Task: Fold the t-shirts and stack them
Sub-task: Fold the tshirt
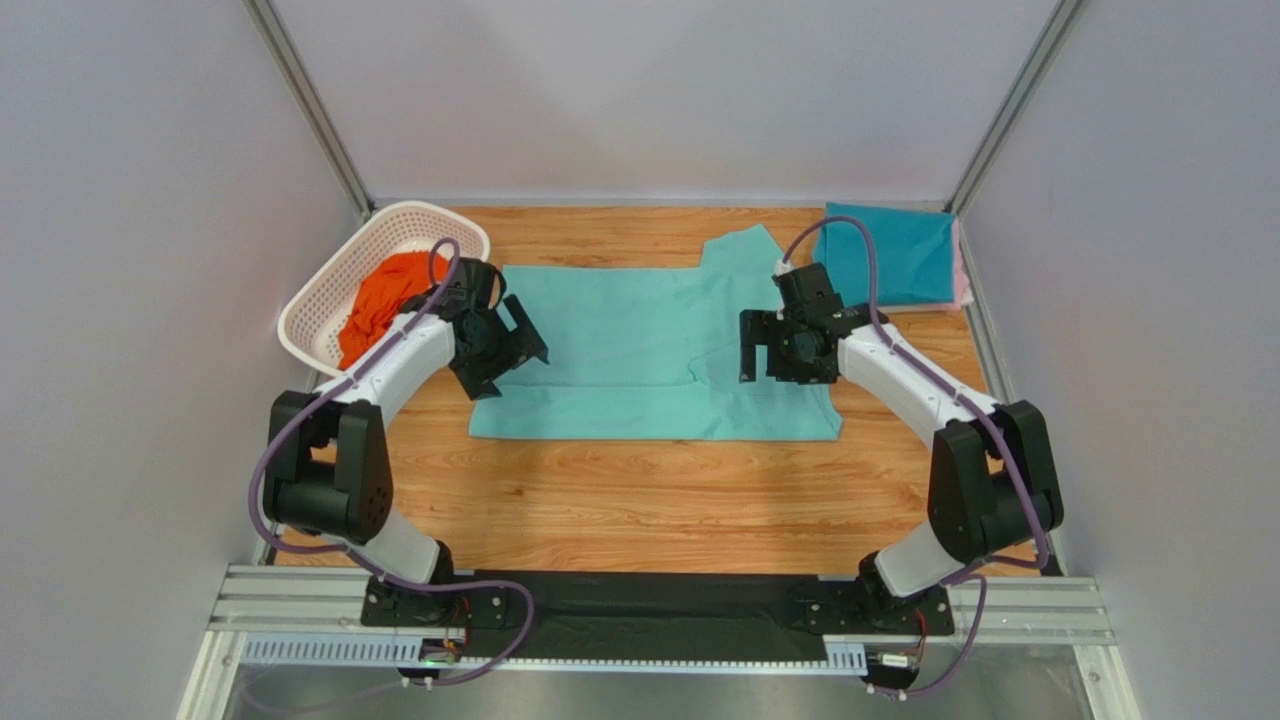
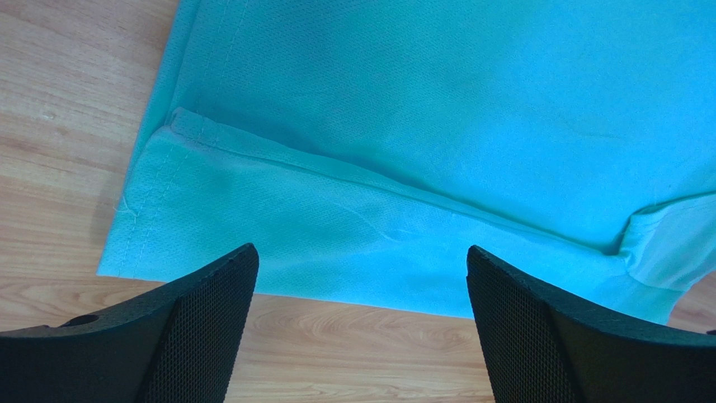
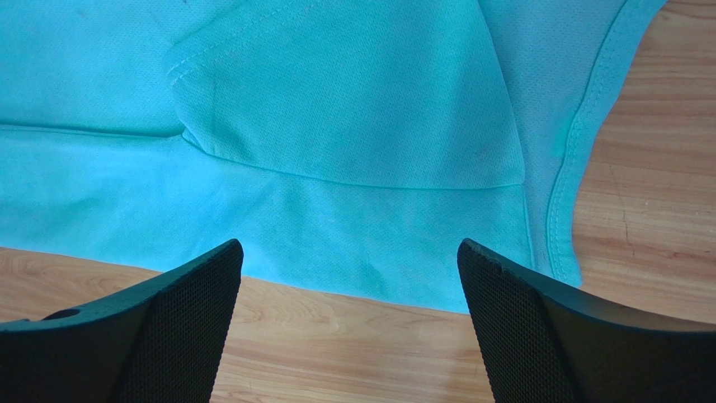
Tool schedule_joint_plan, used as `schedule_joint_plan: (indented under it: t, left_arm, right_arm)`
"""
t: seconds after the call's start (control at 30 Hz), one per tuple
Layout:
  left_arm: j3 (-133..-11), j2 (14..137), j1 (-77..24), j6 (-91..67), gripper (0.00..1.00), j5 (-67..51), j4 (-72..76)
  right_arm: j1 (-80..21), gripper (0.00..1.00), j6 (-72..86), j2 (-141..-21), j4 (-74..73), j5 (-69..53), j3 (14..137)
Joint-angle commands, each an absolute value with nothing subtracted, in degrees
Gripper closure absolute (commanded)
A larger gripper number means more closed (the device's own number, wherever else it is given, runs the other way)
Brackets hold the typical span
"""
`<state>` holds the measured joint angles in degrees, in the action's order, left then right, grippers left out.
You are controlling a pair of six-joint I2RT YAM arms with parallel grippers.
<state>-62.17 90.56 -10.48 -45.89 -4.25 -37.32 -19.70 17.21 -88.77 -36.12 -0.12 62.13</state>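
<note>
A mint-green t-shirt [image 1: 639, 353] lies spread flat on the wooden table, its near long edge folded over itself. My left gripper [image 1: 507, 348] hovers open and empty over the shirt's left end; its wrist view shows the hem [image 2: 336, 227] past the fingers [image 2: 202, 327]. My right gripper [image 1: 781, 348] hovers open and empty over the shirt's right end, above a folded-in sleeve [image 3: 353, 109] and the collar edge [image 3: 580, 143]. A folded teal t-shirt [image 1: 890, 255] lies at the back right on a pink one [image 1: 957, 285]. An orange t-shirt [image 1: 383, 303] sits in the basket.
A white perforated basket [image 1: 353, 270] stands tilted at the back left, close behind my left arm. Grey walls close in the table on three sides. Bare wood [image 1: 646, 503] runs between the shirt and the arm bases.
</note>
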Motion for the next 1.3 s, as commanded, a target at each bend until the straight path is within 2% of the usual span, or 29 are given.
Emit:
schedule_joint_plan:
  t: [0.0, 0.37, 0.67, 1.0, 1.27]
  left_arm:
    - [-62.3, 92.2, -10.7, -44.2, 0.0, -7.0, -35.1]
    - [-60.6, 98.0, -10.7, -43.4, 0.0, -6.5, -34.9]
    - [-56.3, 97.9, -10.7, -42.4, 0.0, -7.8, -34.9]
    - [-45.2, 88.7, -12.0, -44.1, 0.0, -9.2, -34.5]
    - [-33.0, 75.1, -14.0, -48.1, 0.0, -7.9, -36.1]
  right_arm:
    - [-19.8, 0.0, 18.3, -90.4, -33.0, -0.4, 62.1]
    - [-19.8, 0.0, 20.7, -96.8, -29.5, 1.4, 60.4]
    - [-19.8, 0.0, 22.5, -95.5, -28.0, 1.6, 53.8]
    - [-19.8, 0.0, 27.4, -84.4, -30.0, 0.9, 41.1]
    - [-21.1, 0.0, 33.3, -66.6, -36.6, 1.0, 31.4]
